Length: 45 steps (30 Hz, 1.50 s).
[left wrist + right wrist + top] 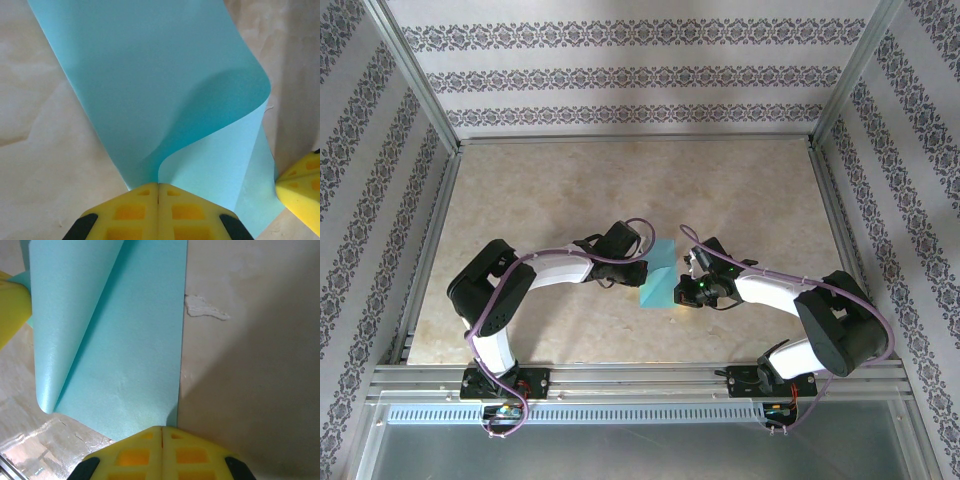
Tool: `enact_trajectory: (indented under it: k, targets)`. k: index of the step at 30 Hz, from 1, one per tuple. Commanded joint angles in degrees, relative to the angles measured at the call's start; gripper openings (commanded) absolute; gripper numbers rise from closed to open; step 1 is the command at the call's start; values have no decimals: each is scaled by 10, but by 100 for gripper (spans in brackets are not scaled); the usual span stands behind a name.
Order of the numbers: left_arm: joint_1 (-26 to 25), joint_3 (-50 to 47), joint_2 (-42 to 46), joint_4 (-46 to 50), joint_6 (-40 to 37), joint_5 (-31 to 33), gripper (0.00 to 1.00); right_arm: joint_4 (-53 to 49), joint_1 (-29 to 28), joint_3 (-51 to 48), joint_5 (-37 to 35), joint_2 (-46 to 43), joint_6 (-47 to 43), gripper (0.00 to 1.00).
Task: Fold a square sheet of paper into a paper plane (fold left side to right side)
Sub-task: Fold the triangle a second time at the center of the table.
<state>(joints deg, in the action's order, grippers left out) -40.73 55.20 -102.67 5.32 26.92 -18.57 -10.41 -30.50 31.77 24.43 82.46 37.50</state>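
The square sheet of paper (660, 275), plain cyan, lies at the table's middle between my two grippers. My left gripper (159, 185) is shut on the sheet's edge (150, 75); the sheet rises from the seam of the yellow pads and curls over in a soft loop. My right gripper (161, 428) is shut, its tip at the near right corner of the flat part of the sheet (130, 365); whether it pinches the corner or only rests on it I cannot tell. In the top view the left gripper (642, 271) and right gripper (687, 285) flank the sheet. The paper plane is out of view.
The beige table (620, 190) is bounded by a metal frame rail (635, 140) at the back and patterned walls on three sides. A small white blotch (205, 310) marks the table beside the sheet's right edge. Both arm bases sit at the near edge.
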Motion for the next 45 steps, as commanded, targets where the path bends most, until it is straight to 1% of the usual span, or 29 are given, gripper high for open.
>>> enact_trajectory:
  k: [1, 40, 41, 45]
  targets:
    - [10, -4, 17, -15, -18, 10, 0, -30, 5, -2, -32, 13, -8, 0]
    - [10, 34, -34, 17, -32, 1, 0, -29, 8, 4, -27, 9, -9, 0]
    - [10, 33, -35, 18, -32, 0, 0, -28, 8, 6, -23, 7, -8, 0]
    - [10, 38, -41, 25, -35, -3, 0, -23, 14, 13, 1, -15, -2, 11]
